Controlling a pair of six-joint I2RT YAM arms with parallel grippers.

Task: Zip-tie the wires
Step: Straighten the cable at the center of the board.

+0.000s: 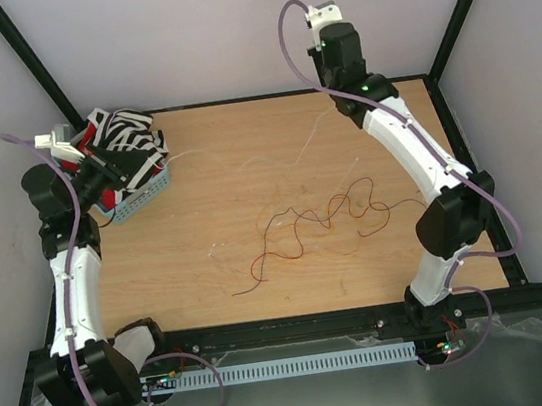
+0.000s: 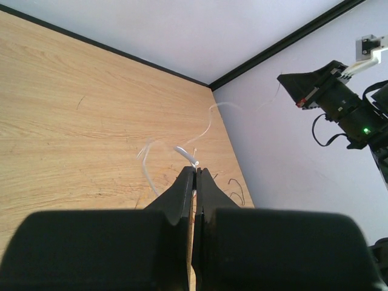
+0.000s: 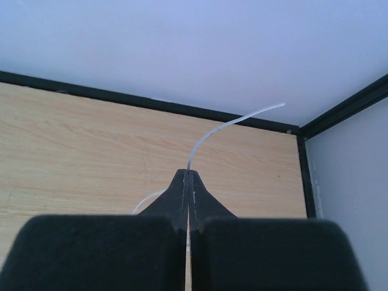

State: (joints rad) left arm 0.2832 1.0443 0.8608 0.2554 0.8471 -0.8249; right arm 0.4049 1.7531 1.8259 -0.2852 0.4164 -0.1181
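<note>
Right gripper [image 3: 188, 177]: the 2 fingers are pressed together with no gap between the tips. They pinch a pale wire [image 3: 225, 123]. From the tips it arcs up and to the right to a free end in the air. A second stretch of it comes out low on the left side of the fingers. In the top view this arm reaches high over the far right part of the table [image 1: 210, 272], well above the wood.

Left gripper [image 2: 195, 173]: the fingers are closed to a hairline slit. The same kind of pale strand runs in between the tips and looks clamped there. From that point the strand loops over the wood, then rises in a thin curve toward the right arm. The far stretch is too faint to follow all the way.

Remaining wires: the red and dark brown wires [image 1: 323, 216] lie loose in wavy loops on the table centre, between the 2 arms. 1 red end trails toward the near edge. They are well apart from both grippers, and neither hand touches them.

Far left corner: a blue basket [image 1: 144, 199] holds a zebra-striped cloth [image 1: 130, 132], and the left arm's wrist is right beside it.
</note>
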